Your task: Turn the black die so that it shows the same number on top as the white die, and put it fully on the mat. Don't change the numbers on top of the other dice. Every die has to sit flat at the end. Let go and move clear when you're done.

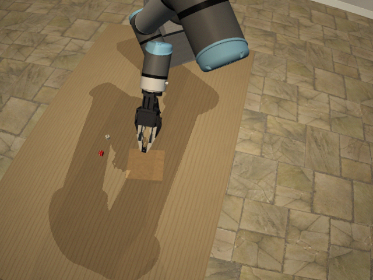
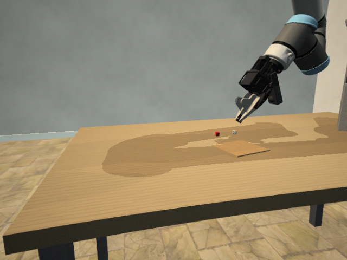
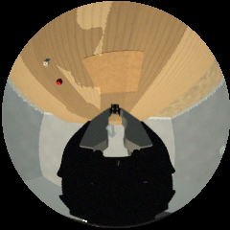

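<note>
My gripper [image 1: 144, 148] is shut on the small black die [image 3: 115, 108], which sits at the fingertips. In the side view the gripper [image 2: 238, 119] is tilted and holds the die well above the table, over the far edge of the mat. The square tan mat [image 1: 145, 165] lies flat on the table; it also shows in the side view [image 2: 241, 148] and the wrist view [image 3: 114, 70]. The white die [image 1: 107, 137] rests on the table left of the mat, and the red die [image 1: 101, 153] lies just in front of it. Both sit off the mat.
The arm's large links [image 1: 192, 27] hang over the back of the table and cast a broad shadow across it. The table's right edge [image 1: 238, 144] drops to a stone floor. A grey base block [image 2: 342, 111] stands at the far right.
</note>
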You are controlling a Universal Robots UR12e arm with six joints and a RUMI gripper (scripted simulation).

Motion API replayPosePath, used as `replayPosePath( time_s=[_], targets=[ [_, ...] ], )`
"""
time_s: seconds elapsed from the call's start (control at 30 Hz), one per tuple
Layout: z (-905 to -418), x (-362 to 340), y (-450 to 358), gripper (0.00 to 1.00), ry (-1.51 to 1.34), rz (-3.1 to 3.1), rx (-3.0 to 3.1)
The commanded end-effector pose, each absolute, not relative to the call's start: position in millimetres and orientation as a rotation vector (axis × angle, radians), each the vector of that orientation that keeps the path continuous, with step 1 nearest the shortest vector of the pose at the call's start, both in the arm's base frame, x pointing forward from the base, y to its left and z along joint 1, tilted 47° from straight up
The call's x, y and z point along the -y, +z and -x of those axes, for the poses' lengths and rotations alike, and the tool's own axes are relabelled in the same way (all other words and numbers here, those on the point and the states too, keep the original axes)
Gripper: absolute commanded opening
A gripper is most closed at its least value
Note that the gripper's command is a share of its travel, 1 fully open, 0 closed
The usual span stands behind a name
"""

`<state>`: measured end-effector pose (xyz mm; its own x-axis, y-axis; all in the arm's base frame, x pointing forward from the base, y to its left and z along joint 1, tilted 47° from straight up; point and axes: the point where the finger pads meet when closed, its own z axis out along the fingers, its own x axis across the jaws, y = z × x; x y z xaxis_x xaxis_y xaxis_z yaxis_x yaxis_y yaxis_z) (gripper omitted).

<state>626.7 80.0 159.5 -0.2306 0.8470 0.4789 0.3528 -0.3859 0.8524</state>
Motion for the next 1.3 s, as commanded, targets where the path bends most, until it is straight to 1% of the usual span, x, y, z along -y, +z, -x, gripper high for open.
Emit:
replayPosePath(
  time_s=[0.0,0.67,1.27],
  targets=[
    [-627.9,-79.0,159.5,0.0,1.689,-1.578,-1.329],
    [-626.1,-80.0,157.6,0.0,1.757,-1.473,-1.142],
    [-625.0,-80.6,157.4,0.0,1.77,-1.454,-1.109]
  ],
)
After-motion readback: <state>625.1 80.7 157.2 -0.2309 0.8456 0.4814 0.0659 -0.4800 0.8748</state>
